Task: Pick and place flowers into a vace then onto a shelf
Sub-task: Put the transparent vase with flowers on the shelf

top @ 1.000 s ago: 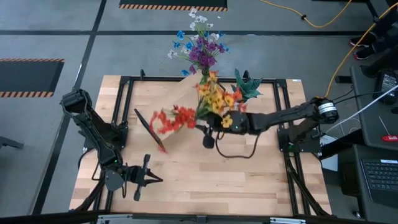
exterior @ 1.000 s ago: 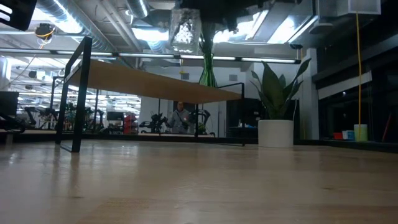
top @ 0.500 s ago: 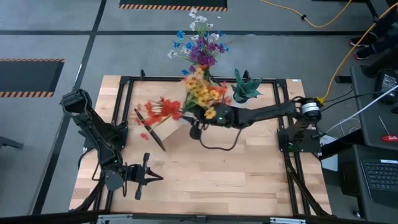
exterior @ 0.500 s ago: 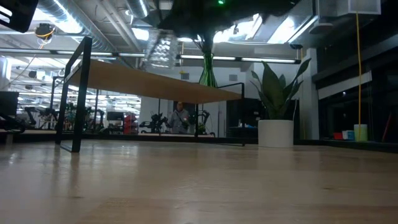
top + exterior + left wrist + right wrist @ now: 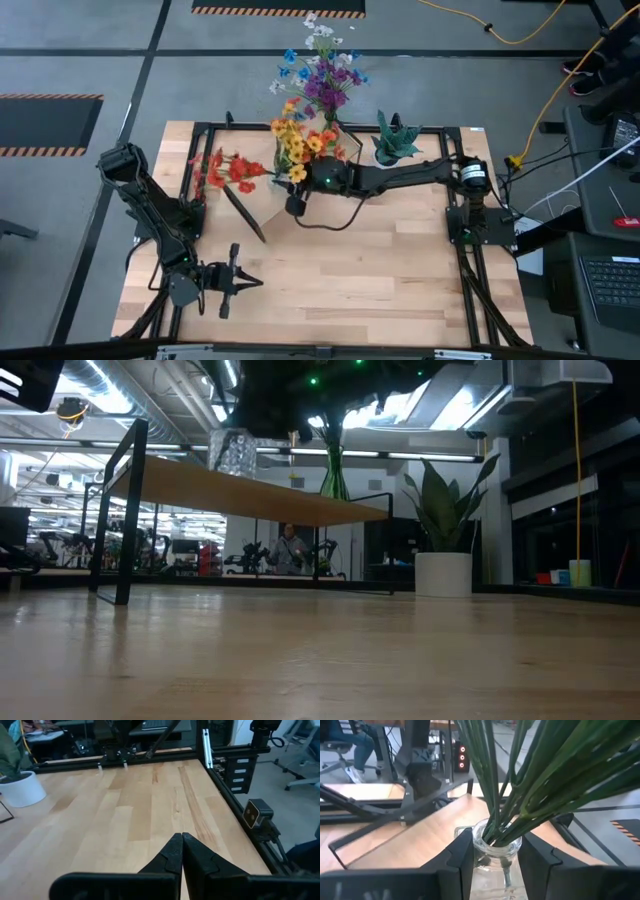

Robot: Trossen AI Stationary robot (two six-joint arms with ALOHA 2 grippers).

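We are two matte-black jointed arms; a black cable (image 5: 330, 222) loops below our right arm, whose housing glows green.

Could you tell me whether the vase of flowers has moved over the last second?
Yes. Held in the right hand, the vase has travelled leftward, away from the potted plant, over the shelf.

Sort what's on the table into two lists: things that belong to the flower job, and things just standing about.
Part of the job:
- flowers, stems in the vase
- glass vase, gripped by the right gripper above the shelf
- shelf

Standing about:
- potted plant in a white pot, at the table's far edge
- left gripper, shut and empty, waiting at the near left
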